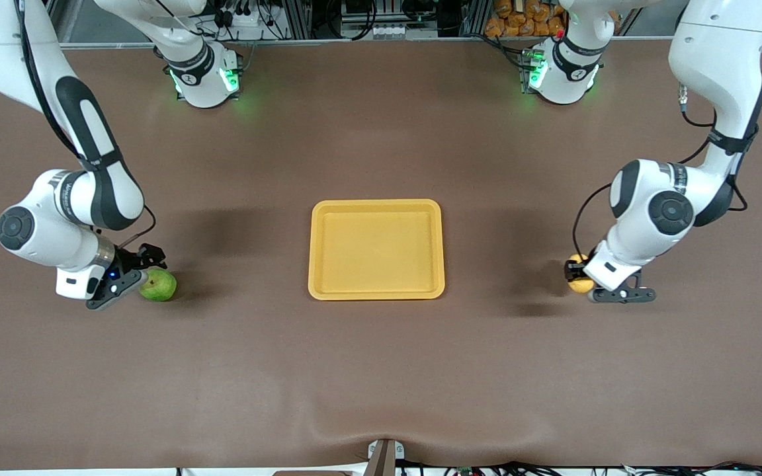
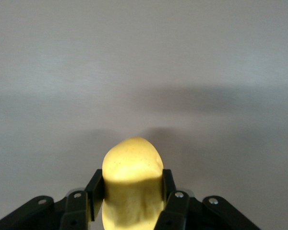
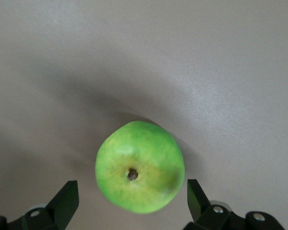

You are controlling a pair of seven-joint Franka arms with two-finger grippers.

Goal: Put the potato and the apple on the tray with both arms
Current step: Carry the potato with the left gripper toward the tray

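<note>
Brown tabletop (image 1: 381,370) carries the round green apple (image 1: 158,285), straddled by spread right gripper (image 1: 131,272) fingers at nine o'clock of the shallow yellow-orange tray (image 1: 377,291); the oblong yellow potato (image 1: 579,283) is clamped by left gripper (image 2: 129,199) fingers at three o'clock.

Tabletop (image 1: 381,370): I see a matte brown mat covering it from edge to edge.
Front edge: the mat buckles in a shallow ripple at the middle, where a small metal bracket (image 1: 385,456) sits.
Rear edge: I make out an aluminium frame (image 1: 301,20), cables and a white power strip (image 1: 249,16).
Rear corner, left arm's end: orange-brown packets (image 1: 526,18) are stacked there.
Light: I read it as even and overhead, throwing soft dark shadows on the mat.
</note>
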